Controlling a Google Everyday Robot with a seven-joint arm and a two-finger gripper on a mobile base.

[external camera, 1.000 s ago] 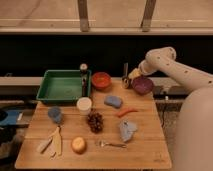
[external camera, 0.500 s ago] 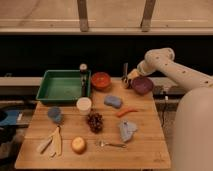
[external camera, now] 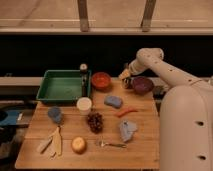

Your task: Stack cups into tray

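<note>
The green tray (external camera: pixel 51 92) stands at the back left of the wooden table, with nothing visible inside. The cream-white cup (external camera: pixel 84 105) stands upright just in front of the tray's right corner. The blue-grey cup (external camera: pixel 54 114) stands to its left, near the table's left edge. My gripper (external camera: pixel 125 79) hangs at the back of the table, between the orange-red bowl (external camera: pixel 101 80) and the purple bowl (external camera: pixel 142 84), far to the right of both cups.
A dark bottle (external camera: pixel 83 70) stands at the tray's right rim. On the table lie a blue sponge (external camera: pixel 113 101), a red chili (external camera: pixel 126 112), grapes (external camera: pixel 95 121), a grey cloth (external camera: pixel 127 129), a fork (external camera: pixel 111 144), an apple (external camera: pixel 78 144) and a partly peeled banana.
</note>
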